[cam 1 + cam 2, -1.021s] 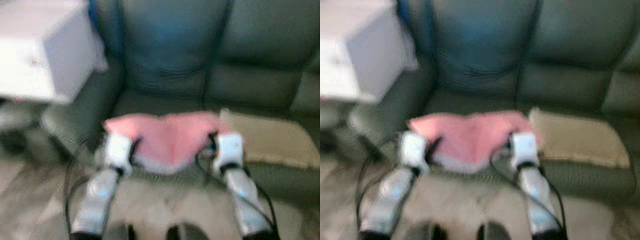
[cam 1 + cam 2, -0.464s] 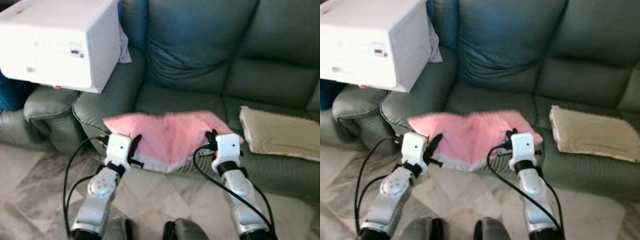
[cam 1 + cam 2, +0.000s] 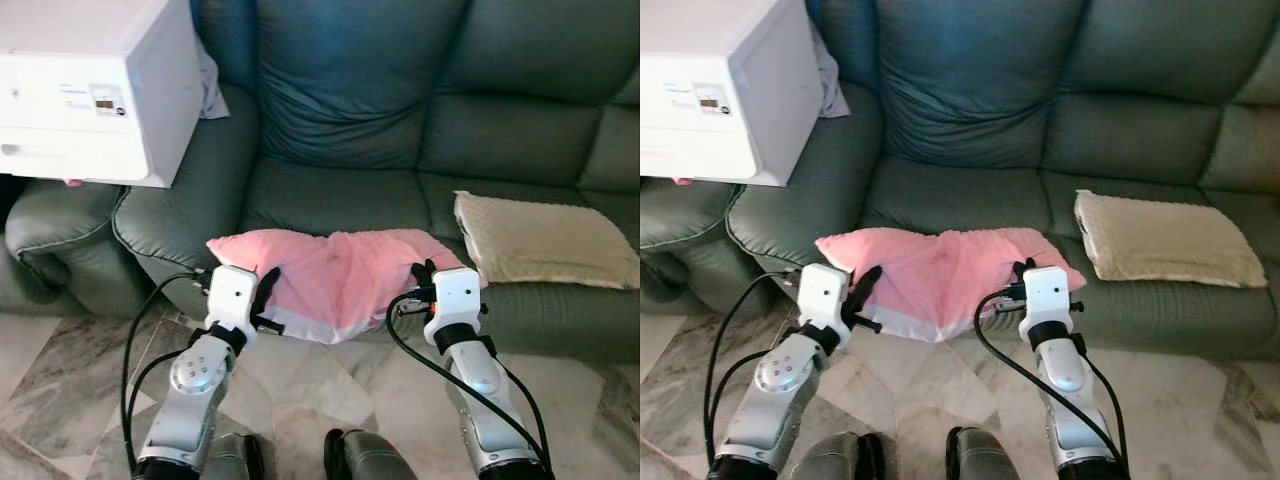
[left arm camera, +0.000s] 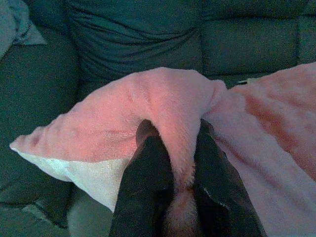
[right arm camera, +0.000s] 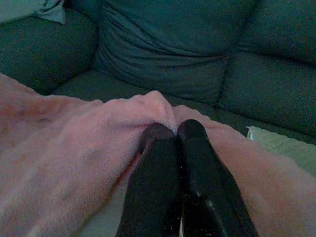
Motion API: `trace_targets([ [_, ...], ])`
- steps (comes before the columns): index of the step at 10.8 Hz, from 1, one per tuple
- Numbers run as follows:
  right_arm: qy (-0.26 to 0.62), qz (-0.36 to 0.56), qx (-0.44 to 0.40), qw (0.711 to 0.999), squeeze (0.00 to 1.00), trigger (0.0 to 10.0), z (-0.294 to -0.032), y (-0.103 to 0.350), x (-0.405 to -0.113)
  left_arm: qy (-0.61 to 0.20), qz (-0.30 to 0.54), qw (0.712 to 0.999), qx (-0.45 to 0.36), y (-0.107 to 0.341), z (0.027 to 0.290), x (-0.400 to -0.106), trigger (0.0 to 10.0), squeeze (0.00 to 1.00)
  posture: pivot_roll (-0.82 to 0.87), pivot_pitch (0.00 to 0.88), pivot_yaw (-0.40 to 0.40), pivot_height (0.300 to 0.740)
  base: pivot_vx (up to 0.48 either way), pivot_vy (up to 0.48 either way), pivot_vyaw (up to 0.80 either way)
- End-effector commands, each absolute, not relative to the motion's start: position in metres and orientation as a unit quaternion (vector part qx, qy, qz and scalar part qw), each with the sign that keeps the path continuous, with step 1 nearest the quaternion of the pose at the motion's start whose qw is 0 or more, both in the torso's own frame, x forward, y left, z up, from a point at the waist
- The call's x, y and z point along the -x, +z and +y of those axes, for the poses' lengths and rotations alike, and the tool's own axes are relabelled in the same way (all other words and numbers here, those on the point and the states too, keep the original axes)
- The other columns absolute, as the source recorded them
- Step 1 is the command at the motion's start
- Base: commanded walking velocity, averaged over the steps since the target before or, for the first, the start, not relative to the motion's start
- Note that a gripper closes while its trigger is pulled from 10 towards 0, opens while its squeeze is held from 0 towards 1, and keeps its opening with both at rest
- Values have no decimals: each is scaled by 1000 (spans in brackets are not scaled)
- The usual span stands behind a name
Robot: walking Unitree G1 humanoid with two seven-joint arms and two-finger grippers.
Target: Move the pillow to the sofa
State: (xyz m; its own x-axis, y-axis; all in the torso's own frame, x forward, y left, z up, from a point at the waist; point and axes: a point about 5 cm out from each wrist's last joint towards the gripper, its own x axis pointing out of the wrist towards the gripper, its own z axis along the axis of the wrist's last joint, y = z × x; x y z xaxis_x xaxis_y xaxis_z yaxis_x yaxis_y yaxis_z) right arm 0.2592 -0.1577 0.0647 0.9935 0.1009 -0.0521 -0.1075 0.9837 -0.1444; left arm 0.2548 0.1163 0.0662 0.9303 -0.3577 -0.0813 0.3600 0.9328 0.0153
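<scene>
Crucially, the pink pillow (image 3: 340, 280) hangs with its long axis running from nine to three o'clock across the robot's front, parallel to the front edge of the green sofa (image 3: 345, 195), its far edge over the lip of the seat cushion and its near edge sagging off the front toward six o'clock. Each end is pinched: the left gripper (image 4: 173, 163) is clenched on a fold of pink fabric at the nine o'clock end, and the right gripper (image 5: 173, 143) has its fingers pressed together at the three o'clock end, nipping the plush there. Both arms are equally near, so the seat lies straight ahead at twelve o'clock. A beige cushion (image 3: 540, 240) rests on the seat toward two o'clock, and a white box (image 3: 90, 90) sits on the armrest at ten o'clock.
</scene>
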Motion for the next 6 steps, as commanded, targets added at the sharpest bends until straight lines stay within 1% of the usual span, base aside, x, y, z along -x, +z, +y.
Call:
trace_targets([
  [1, 53, 14, 73, 996, 0, 10000, -158, 69, -259, -195, 22, 980, -7, 73, 112, -254, 10000, 0, -37, 106, -75, 740, 274, 0, 0],
  [2, 53, 15, 72, 996, 0, 10000, -158, 69, -259, -197, 22, 980, -6, 73, 112, -254, 10000, 0, -37, 106, -75, 740, 274, 0, 0],
  [3, 53, 16, 72, 996, 0, 10000, -158, 68, -259, -197, 23, 980, -7, 73, 112, -254, 10000, 0, -35, 105, -75, 740, 304, 0, -800],
  [4, 53, 14, 72, 996, 0, 10000, -158, 69, -259, -199, 23, 980, -6, 72, 111, -253, 10000, 0, -36, 107, -76, 740, 311, 0, -431],
  [6, 50, 15, 73, 996, 0, 10000, -160, 69, -259, -199, 25, 980, -6, 72, 111, -252, 10000, 0, -35, 107, -80, 740, 311, 0, 0],
])
